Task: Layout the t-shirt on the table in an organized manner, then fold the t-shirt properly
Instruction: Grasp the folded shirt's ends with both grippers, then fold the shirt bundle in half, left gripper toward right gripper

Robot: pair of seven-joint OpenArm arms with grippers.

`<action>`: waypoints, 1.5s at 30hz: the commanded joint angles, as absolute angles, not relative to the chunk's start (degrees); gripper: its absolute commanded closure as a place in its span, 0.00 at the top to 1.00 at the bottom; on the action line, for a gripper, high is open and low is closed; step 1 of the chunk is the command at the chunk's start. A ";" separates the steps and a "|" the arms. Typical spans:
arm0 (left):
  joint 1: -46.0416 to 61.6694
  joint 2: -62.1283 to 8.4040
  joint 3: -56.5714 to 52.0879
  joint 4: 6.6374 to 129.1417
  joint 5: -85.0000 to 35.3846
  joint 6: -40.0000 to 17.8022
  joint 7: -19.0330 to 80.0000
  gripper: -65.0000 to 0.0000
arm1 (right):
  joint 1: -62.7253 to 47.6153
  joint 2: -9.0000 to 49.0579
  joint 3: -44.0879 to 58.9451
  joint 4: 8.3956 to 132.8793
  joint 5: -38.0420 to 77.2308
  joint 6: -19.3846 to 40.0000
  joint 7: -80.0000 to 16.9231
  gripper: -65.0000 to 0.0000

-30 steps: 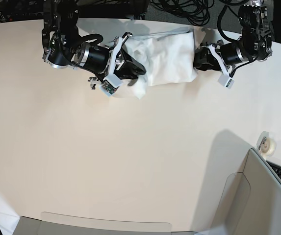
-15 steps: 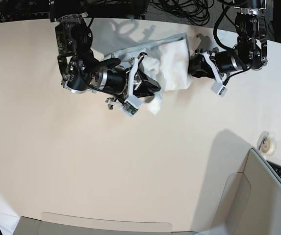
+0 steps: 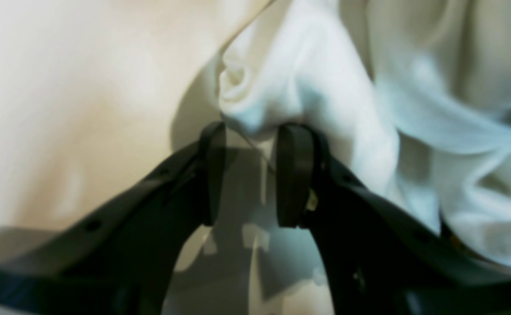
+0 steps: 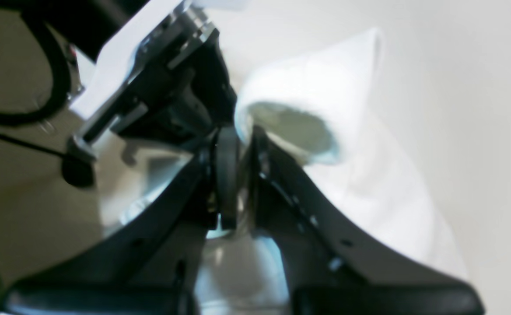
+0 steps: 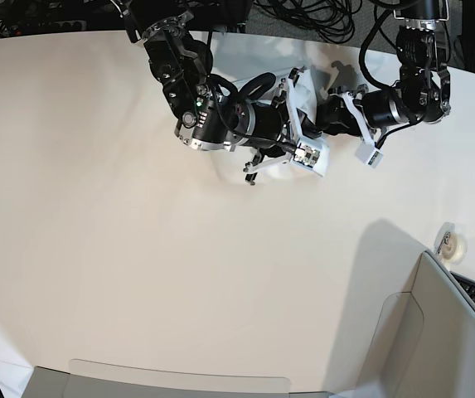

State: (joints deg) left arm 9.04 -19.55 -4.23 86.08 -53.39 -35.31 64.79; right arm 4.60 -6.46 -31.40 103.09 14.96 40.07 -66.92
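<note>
The right gripper (image 4: 238,175) is clenched on a fold of the t-shirt (image 4: 347,131); beyond it the left gripper (image 3: 251,175) is part open at the opposite bunched edge. The shirt lies wadded between them at the table's (image 5: 179,274) far edge

Base view high overhead facing down on table (image 5: 138,274), wrist views close behind claws, sharing t-shirt (image 3: 325,78).

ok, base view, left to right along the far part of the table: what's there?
Bare table → right arm → right gripper on the bunched t-shirt → left arm.
</note>
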 commanded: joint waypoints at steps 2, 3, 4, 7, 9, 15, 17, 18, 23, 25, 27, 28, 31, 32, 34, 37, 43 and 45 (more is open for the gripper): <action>8.75 -19.91 -4.09 85.41 -49.10 -33.98 67.38 0.31 | 5.41 -6.90 -32.40 103.34 13.67 40.00 -65.54 0.00; 8.66 -19.91 -4.09 85.41 -49.10 -33.98 67.38 0.31 | 5.41 -6.90 -32.92 102.64 12.97 40.00 -65.54 0.00; 8.66 -19.91 -4.09 85.32 -49.10 -33.98 67.38 0.31 | 5.41 -6.81 -33.36 102.02 12.70 40.00 -65.54 0.00; 8.57 -19.91 -4.09 85.05 -49.10 -33.98 67.38 0.31 | 5.41 -6.73 -33.71 100.18 12.53 40.00 -65.54 0.00; 8.57 -19.91 -4.09 85.05 -49.10 -33.98 67.38 0.31 | 5.49 -6.73 -33.71 99.74 12.44 40.00 -65.54 0.11; 8.57 -19.91 -4.18 85.05 -49.10 -33.98 67.38 0.31 | 5.58 -6.81 -33.71 99.65 12.35 40.00 -65.54 0.56; 8.57 -20.00 -4.44 85.05 -49.10 -33.98 67.38 0.31 | 5.93 -7.08 -33.80 99.74 12.53 40.00 -65.54 0.65; 8.57 -20.00 -4.44 85.05 -49.10 -33.98 67.38 0.31 | 6.02 -7.25 -33.80 99.91 12.62 40.00 -65.54 0.68; 7.16 -20.09 -4.26 85.05 -49.10 -33.98 67.38 0.31 | 7.87 -9.00 -35.74 100.70 12.62 40.00 -65.54 0.70; 6.99 -20.09 -4.09 85.05 -49.10 -33.98 67.38 0.31 | 8.31 -9.00 -36.44 102.11 12.70 40.00 -65.54 0.70; 6.99 -20.00 -4.09 85.05 -49.10 -33.98 67.38 0.31 | 8.48 -9.00 -36.44 104.66 12.70 40.00 -65.54 0.70; 6.99 -20.00 -4.09 85.05 -49.10 -33.98 67.38 0.31 | 8.75 -9.00 -36.35 105.80 12.70 40.00 -65.54 0.70; 6.90 -20.00 -4.09 85.05 -49.10 -33.98 67.38 0.31 | 9.71 -9.00 -35.30 109.76 12.70 40.00 -65.54 0.70; 6.90 -20.00 -4.00 85.05 -49.10 -33.98 67.38 0.31 | 9.80 -9.00 -33.63 110.73 12.70 40.00 -65.54 0.70; 6.90 -20.00 -4.00 85.05 -49.10 -33.98 67.38 0.31 | 9.71 -9.00 -29.05 111.87 12.70 40.00 -65.54 0.70; 6.99 -20.09 -4.09 85.05 -49.10 -33.98 67.38 0.31 | 9.19 -9.00 -19.47 112.40 12.79 40.00 -65.98 0.66; 6.99 -20.00 -4.00 85.05 -49.10 -33.98 67.38 0.31 | 6.20 -3.30 -9.01 113.27 21.32 40.00 -66.07 0.00; 6.99 -20.00 -4.00 85.05 -49.10 -33.98 67.38 0.31 | 4.53 -1.89 -8.75 113.27 23.08 40.00 -65.71 0.00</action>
State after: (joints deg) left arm 6.98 -19.55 -4.12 85.10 -52.90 -35.00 65.34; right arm 3.73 -1.06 -8.49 112.38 21.19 40.10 -67.44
